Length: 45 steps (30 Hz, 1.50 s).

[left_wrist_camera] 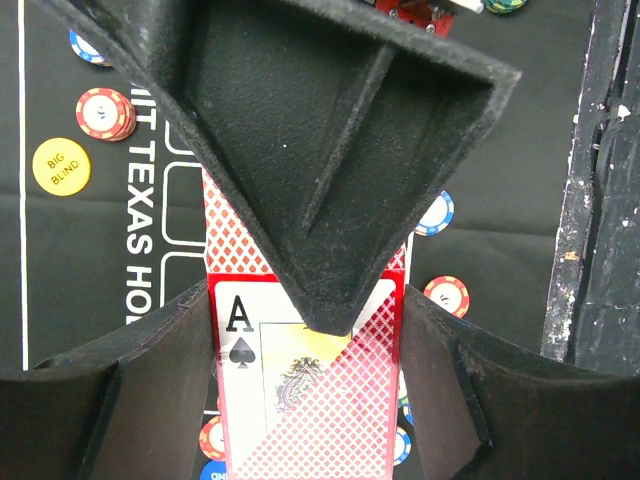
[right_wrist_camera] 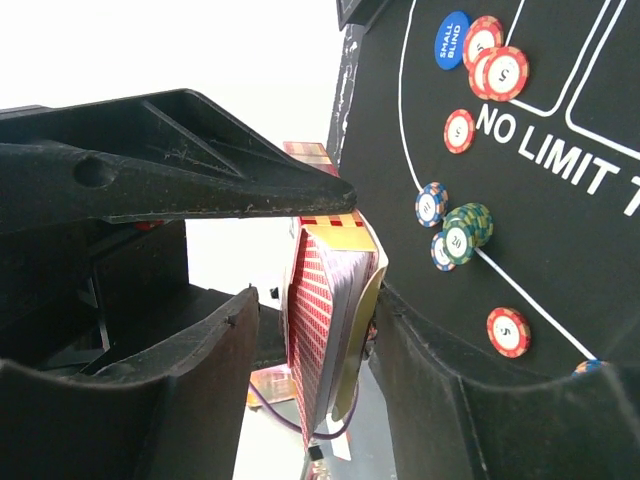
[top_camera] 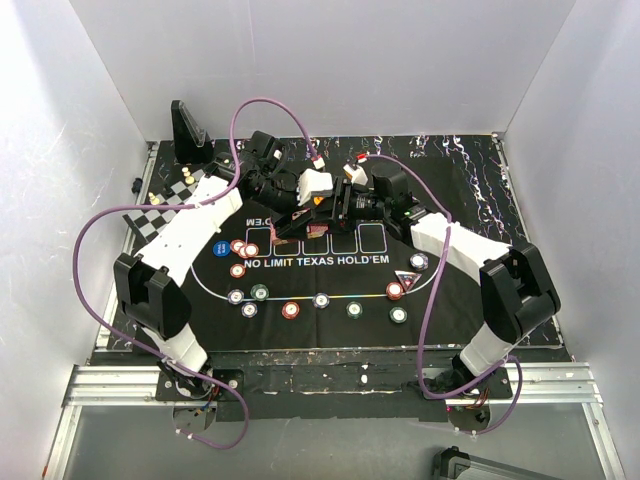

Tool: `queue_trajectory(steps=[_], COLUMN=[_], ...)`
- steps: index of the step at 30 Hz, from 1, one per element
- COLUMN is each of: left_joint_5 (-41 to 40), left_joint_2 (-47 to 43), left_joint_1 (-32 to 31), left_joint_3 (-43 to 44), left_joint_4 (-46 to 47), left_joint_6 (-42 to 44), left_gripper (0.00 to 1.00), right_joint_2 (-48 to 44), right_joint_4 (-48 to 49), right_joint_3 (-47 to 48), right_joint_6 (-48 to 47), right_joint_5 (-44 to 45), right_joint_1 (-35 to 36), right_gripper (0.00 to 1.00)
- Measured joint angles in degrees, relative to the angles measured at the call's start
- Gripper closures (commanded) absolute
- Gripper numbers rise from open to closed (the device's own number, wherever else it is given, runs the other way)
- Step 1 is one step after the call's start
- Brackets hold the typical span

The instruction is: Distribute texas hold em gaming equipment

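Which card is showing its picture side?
The ace of spades, face up in the held stack; the other cards show only their red patterned backs.

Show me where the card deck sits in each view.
Top external: card deck at centre, just above the white lettering.
Left wrist: card deck bottom centre, ace of spades showing.
Right wrist: card deck lower centre, edge-on.
Shared landmark: the white lettering, partly visible in every view.

Red-backed deck (left_wrist_camera: 300, 420) in left fingers (left_wrist_camera: 120, 400), ace (left_wrist_camera: 240, 330) showing; chips (top_camera: 290, 309) scattered on felt (top_camera: 330, 335)
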Motion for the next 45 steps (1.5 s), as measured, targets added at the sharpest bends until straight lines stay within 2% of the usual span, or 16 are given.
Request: queue_trajectory(steps=[4, 6, 8, 10, 13, 15, 21, 26, 32, 35, 38, 42, 45], left_joint_5=[-0.31, -0.5, -0.61, -0.76, -1.16, -1.2, -2.43, -4.15, 2.27, 6.82, 9.92, 9.94, 10.03], left_joint_2=[-0.35, -0.68, -0.98, -1.18, -1.27, -1.88, -5.62, -7.72, -8.02, -8.41, -11.85, -20.46, -23.32], left_joint_1=[-0.09, -0.13, -0.15, -0.17, -0.24, -0.26, -0.24, 1.36, 11.93, 15.32, 14.84, 13.11, 11.89], left_joint_3=[0.0, 0.0, 0.0, 0.0, -0.02, -0.59, -2.19, -2.21, 0.74, 0.04, -7.43, -21.2, -22.21], left_joint_4=[0.07, 0.13, 0.31, 0.52, 0.85, 2.36, 5.77, 8.63, 7.17, 3.1, 2.99, 7.82, 9.92], left_joint_6=[-0.44, -0.66, -1.07, -1.64, -2.56, -3.21, -5.79, -11.45, -20.9, -18.34, -15.78, -13.16, -11.58], left_gripper=[0.79, 0.73, 0.58, 0.33, 0.17, 0.02, 0.02, 0.02, 0.02, 0.02, 0.02, 0.02, 0.02], right_joint_2=[0.35, 0.55, 0.63, 0.85, 0.96, 0.96, 1.25, 1.25, 1.25, 1.25, 1.25, 1.03, 0.81], right_joint_4=[2.34, 4.24, 6.19, 8.17, 11.1, 12.55, 14.93, 16.2, 15.63, 15.43, 15.15, 14.38, 13.57], right_joint_3=[-0.74, -1.25, -2.12, -2.91, -4.31, -5.49, -8.09, -9.55, -9.99, -9.99, -9.99, -9.94, -9.62], right_joint_6=[2.1, 3.37, 4.7, 6.14, 8.63, 9.38, 11.72, 12.26, 11.82, 11.69, 11.65, 11.41, 10.99], right_joint_5=[-0.98, -1.68, -2.29, -2.93, -3.23, -3.65, -4.85, -5.42, -5.79, -6.01, -6.16, -6.21, -6.19], right_joint_1=[0.0, 0.0, 0.0, 0.0, -0.11, -0.09, -0.11, -0.5, -1.16, -1.25, -1.25, -1.11, -0.61], right_gripper=[0.55, 0.6, 0.66, 0.7, 0.75, 0.77, 0.81, 0.81, 0.81, 0.81, 0.81, 0.81, 0.81])
